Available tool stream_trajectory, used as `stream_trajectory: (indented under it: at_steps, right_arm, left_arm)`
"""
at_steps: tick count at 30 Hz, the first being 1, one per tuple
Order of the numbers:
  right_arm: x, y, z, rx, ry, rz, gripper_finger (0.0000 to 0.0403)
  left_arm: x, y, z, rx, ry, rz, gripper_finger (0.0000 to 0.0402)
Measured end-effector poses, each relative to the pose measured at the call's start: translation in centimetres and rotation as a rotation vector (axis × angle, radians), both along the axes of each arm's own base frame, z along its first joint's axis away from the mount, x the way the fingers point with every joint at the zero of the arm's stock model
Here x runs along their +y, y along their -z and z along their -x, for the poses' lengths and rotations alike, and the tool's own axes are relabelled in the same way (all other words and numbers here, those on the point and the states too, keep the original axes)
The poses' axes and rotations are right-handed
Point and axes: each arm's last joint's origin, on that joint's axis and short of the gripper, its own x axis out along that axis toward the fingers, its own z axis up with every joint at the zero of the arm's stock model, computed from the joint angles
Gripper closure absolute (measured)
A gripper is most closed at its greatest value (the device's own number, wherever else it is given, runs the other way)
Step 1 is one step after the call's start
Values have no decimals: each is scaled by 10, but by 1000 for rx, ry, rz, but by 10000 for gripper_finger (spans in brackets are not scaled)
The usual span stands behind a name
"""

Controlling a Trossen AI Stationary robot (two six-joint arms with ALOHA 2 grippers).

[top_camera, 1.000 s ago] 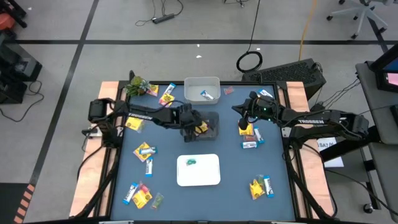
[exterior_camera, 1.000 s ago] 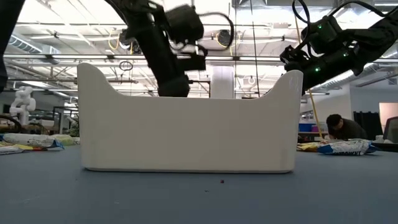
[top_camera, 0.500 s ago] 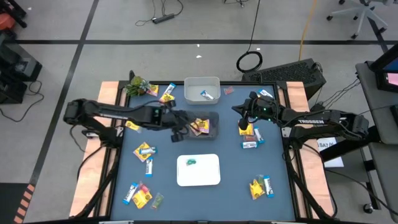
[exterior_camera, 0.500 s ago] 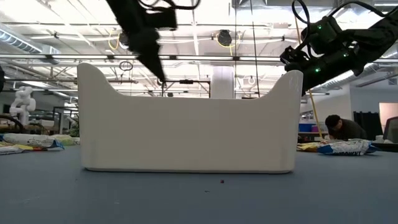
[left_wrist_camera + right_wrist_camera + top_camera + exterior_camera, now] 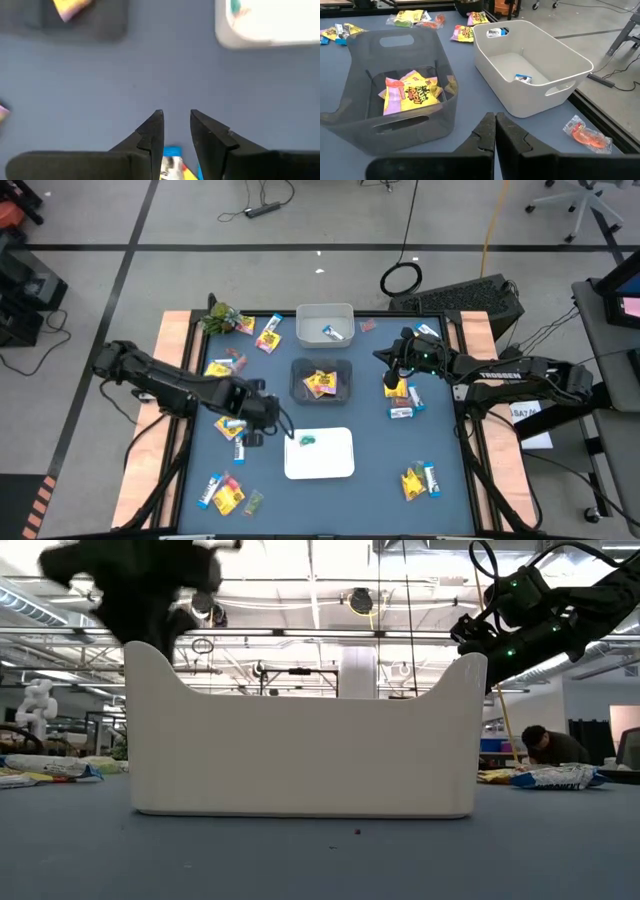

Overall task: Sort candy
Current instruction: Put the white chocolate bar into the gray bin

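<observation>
**Left gripper well above loose candy, right arm parked by the bins**

Hovering left of centre in the high view, the left gripper sits well above the blue table, beside the white tray. Its fingers stand a narrow gap apart with nothing between them; a blue-and-white bar lies just under the tips in the left wrist view.

Right of centre, the right gripper hangs near the grey bin, its fingers pressed together and empty.

Candy is scattered widely. Yellow packets lie inside the grey bin, a blue-and-white piece sits in the white bin at the upper middle, and a small green piece rests on the white tray. More sweets lie loose at the lower left, lower right and just under the right gripper.
</observation>
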Motion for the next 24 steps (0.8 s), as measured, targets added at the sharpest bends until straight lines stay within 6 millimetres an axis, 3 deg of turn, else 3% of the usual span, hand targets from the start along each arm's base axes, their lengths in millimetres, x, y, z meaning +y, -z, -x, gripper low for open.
stream_trajectory:
  at_steps: [4, 8, 24]
  right_arm:
    - [0, 0, 0, -1, 1, -1, 403]
    - [0, 0, 0, -1, 1, -2, 403]
    - [0, -1, 0, -9, 1, 2, 403]
  left_arm:
    - [-5, 35, 18, 84, -44, 46, 299]
    - [-2, 56, 32, 153, -118, 44, 299]
    - [13, 75, 37, 217, -184, 22, 287]
